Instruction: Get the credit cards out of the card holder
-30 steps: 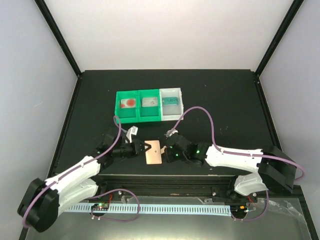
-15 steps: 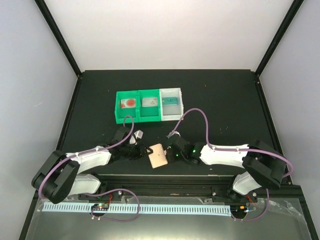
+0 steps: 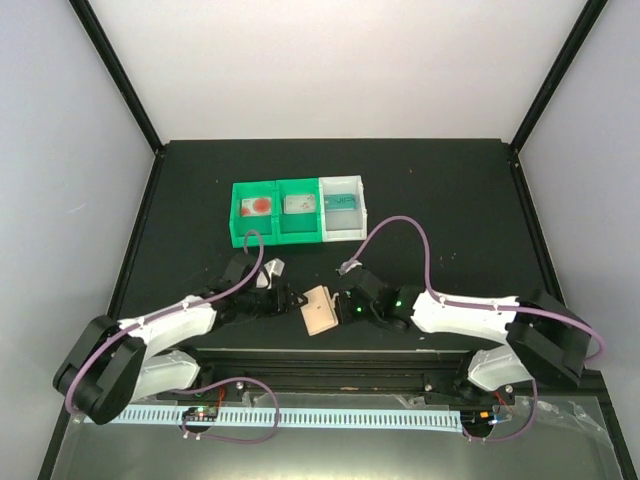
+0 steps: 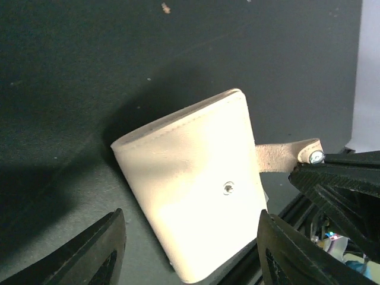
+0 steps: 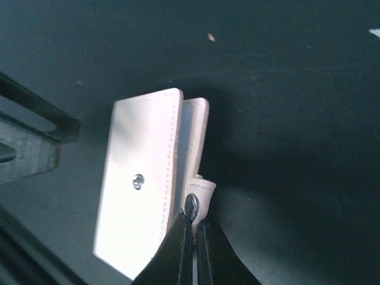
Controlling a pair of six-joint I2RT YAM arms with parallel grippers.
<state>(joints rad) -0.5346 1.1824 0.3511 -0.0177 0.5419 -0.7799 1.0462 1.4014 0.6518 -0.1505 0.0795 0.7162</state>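
The tan card holder (image 3: 320,310) sits near the table's front edge, tilted up, between my two grippers. In the right wrist view my right gripper (image 5: 195,228) is shut on the holder's side tab (image 5: 200,193). The holder's flaps (image 5: 145,190) stand slightly apart with a bluish-grey strip between them; I cannot tell whether that is a card. In the left wrist view my left gripper (image 4: 190,261) is open, its fingers (image 4: 101,249) wide on either side of the holder (image 4: 196,178) and not touching it. A teal credit card (image 3: 342,200) lies in the tray's white compartment.
The green-and-white three-compartment bin tray (image 3: 298,235) stands behind the grippers, with small items in its two green compartments. A black rail (image 3: 330,352) runs along the front edge just below the holder. Black posts frame the table's back corners.
My left gripper has opened and let go of the holder's left edge. The holder has tilted and shifted a little to the right, still held by the right gripper.
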